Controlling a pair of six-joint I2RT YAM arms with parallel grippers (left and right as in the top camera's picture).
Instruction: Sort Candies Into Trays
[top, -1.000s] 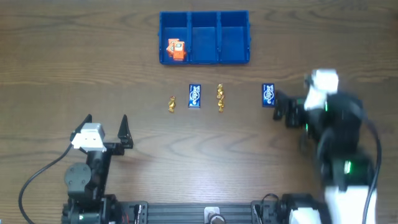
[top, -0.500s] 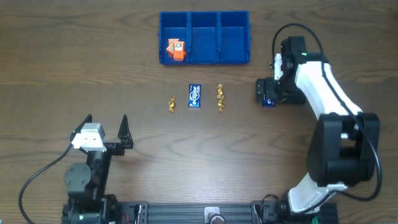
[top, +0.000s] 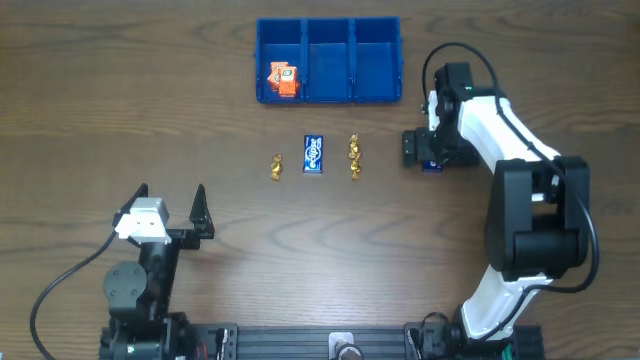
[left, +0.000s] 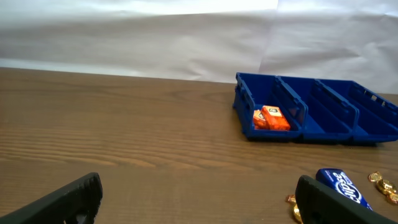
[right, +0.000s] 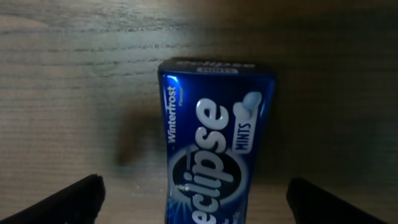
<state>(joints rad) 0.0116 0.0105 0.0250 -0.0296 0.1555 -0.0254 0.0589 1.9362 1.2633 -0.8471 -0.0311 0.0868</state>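
— Where do your jaws stand?
— Near left, my left gripper (top: 171, 203) rests spread wide. Farther right, my right gripper (top: 422, 150) is spread either side of the blue mint box (right: 214, 143). Farthest, the blue tray (top: 328, 98) holds orange candies (top: 283, 78) in its left compartment.

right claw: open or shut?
Open. The right claw straddles the blue mint pack, fingers wide apart, not touching it.

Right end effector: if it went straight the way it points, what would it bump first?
Most likely the blue mint box, lying on the table right between the open fingers of the right end effector. How near it hangs is unclear.
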